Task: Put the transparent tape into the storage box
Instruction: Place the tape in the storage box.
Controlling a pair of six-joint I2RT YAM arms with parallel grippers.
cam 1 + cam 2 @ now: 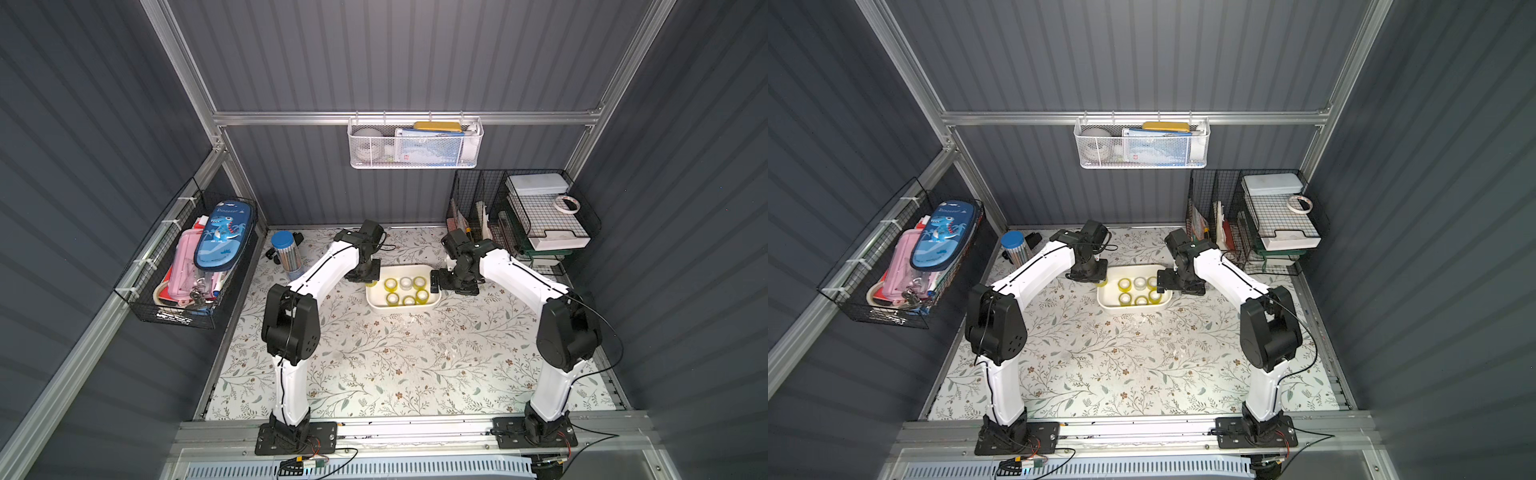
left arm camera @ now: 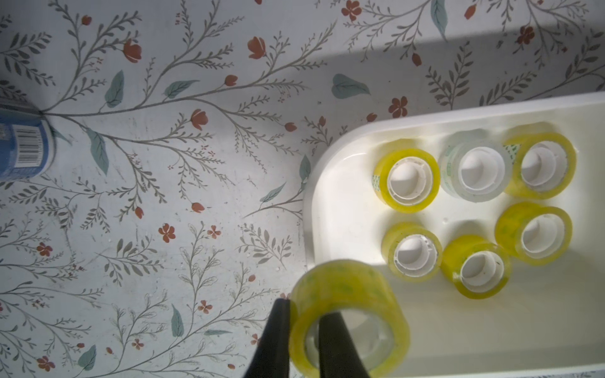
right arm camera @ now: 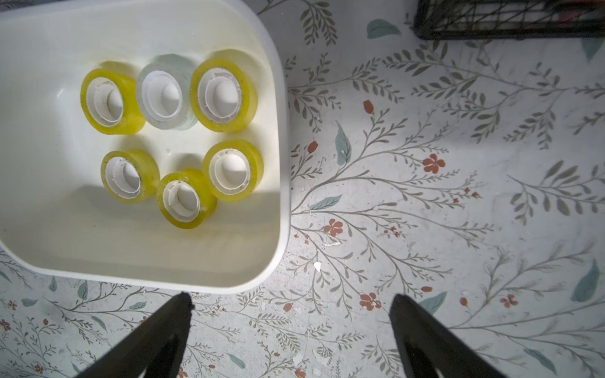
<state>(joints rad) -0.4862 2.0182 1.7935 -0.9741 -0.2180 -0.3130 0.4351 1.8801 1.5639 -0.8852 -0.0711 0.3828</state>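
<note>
Left gripper (image 2: 306,309) pinches tape roll (image 2: 347,288) at storage box (image 2: 327,170) rim; early release could bounce it outside. Right gripper (image 3: 291,299) released.

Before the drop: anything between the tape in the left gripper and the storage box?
Nothing visible. The left gripper pinches the held roll at the storage box end rim, partly over bare floor there. The six rolls inside sit clustered toward the other end, and the open right gripper stands outside the box.
</note>
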